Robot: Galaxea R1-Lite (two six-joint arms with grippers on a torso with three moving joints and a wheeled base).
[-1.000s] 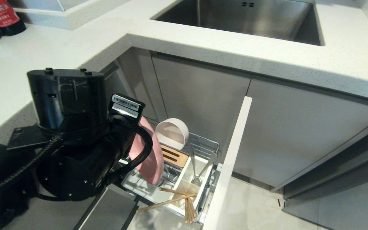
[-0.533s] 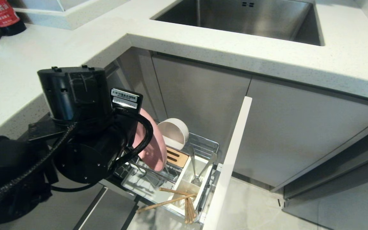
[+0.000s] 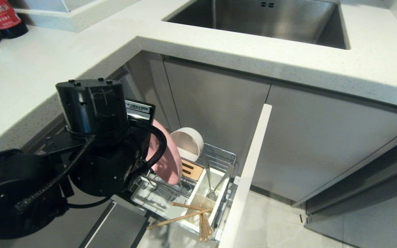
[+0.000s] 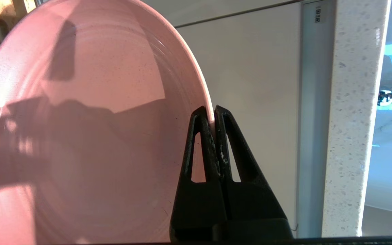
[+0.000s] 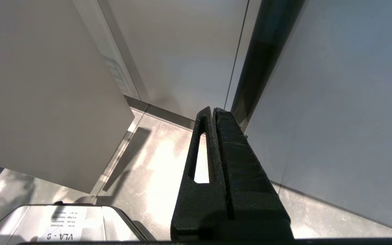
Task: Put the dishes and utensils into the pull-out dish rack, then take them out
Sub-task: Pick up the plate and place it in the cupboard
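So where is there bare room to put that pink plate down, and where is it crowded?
The white countertop is bare between the dark bottle and the sink. The strip in front of the sink is also free. The pull-out dish rack is crowded: cream bowl, chopsticks and metal utensils. The left hand grips the pink plate by its rim.

A white sticker (image 5: 63, 226) on the robot's grey base reads "VLA - 8", upside down; the barcode label (image 3: 137, 109) print is illegible.
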